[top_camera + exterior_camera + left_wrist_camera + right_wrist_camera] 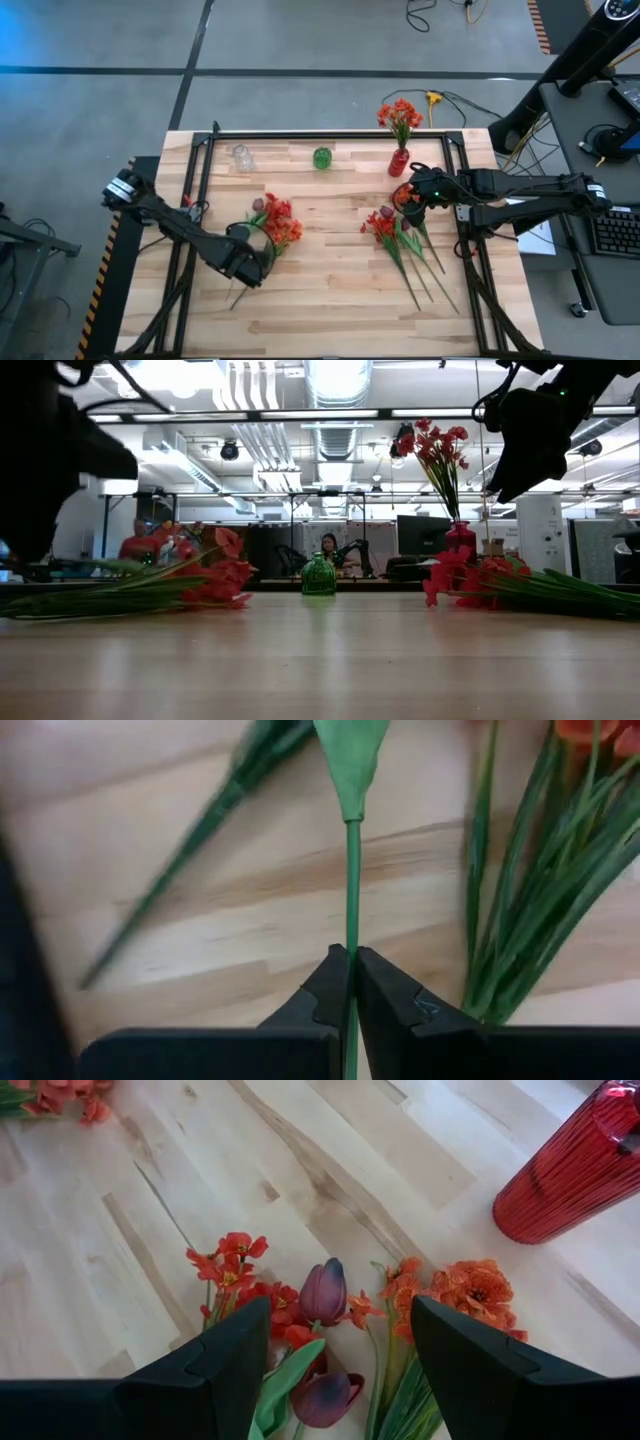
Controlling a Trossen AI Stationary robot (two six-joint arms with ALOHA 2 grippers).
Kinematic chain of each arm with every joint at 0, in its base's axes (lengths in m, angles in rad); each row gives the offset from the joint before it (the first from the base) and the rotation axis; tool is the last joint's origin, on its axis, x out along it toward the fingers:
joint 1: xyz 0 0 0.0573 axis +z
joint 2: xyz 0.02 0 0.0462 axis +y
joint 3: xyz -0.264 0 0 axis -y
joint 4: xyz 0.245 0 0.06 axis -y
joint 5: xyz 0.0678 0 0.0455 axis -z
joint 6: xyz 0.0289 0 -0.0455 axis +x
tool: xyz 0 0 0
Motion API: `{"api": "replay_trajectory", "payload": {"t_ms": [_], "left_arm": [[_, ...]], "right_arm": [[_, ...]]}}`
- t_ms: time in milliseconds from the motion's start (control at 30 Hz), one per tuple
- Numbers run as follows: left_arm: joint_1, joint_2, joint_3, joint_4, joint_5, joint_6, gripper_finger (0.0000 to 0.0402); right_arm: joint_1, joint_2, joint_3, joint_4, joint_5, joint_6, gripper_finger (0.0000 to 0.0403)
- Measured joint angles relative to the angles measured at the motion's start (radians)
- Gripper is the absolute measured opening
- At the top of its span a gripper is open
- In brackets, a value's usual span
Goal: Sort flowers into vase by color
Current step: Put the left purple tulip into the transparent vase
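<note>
On the left of the desk (330, 310), the left tool (252, 266) sits low over the near end of a loose bunch of flowers (277, 222), its two fingers (330, 985) pressed together on a single thin green stem (352, 880). The grip is low on the stalk, well below the leaf, probably so the bloom end hangs free and the stem end can be steered into a vase mouth. The rest of that bunch, orange and red heads with one dark tulip, lies flat on the wood just beside it.

Along the far edge stand three vases in a row: a clear vase (241, 157) on the left, a green vase (322, 158) in the middle, both without flowers, and a red vase (399, 162) on the right with several red and orange blooms (400, 113) upright in it. Their spacing looks meant to give each colour its own container.

On the right, a second bunch (395, 235) lies with stems fanned toward the near edge. The right tool (412, 196) hovers over its heads, fingers (215, 1365) wide apart and holding nothing, straddling a maroon tulip (322, 1292), likely lining up a pick.
</note>
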Motion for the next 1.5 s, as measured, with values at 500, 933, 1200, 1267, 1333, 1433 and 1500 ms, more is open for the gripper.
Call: {"api": "replay_trajectory", "payload": {"t_ms": [500,933,1200,1267,1333,1433,1500], "left_arm": [[-0.024,-0.062,0.33,-0.193,-0.383,0.467,0.0],[0.0,-0.237,0.25,0.484,-0.736,1.415,0.0],[0.059,-0.331,-0.05,1.209,-0.576,2.006,0.0],[0.087,-0.357,-0.138,1.42,-0.476,2.129,0.0],[0.115,-0.382,-0.221,1.581,-0.435,2.211,0.0],[0.169,-0.412,-0.317,1.744,-0.449,2.262,0.0],[0.212,-0.426,-0.368,1.826,-0.502,2.284,0.0]], "right_arm": [[0.0,0.0,0.0,0.007,-0.001,-0.052,0.0233],[0.077,0.0,-0.027,0.225,-0.001,-0.146,0.0233],[0.109,0.0,-0.04,0.299,-0.001,-0.18,0.0233],[0.109,0.0,-0.042,0.299,-0.001,-0.18,0.0233],[0.109,0.0,-0.043,0.299,-0.001,-0.18,0.0233],[0.109,0.0,-0.045,0.304,-0.001,-0.18,0.0233],[0.109,0.001,-0.045,0.313,-0.001,-0.181,0.0233]]}}
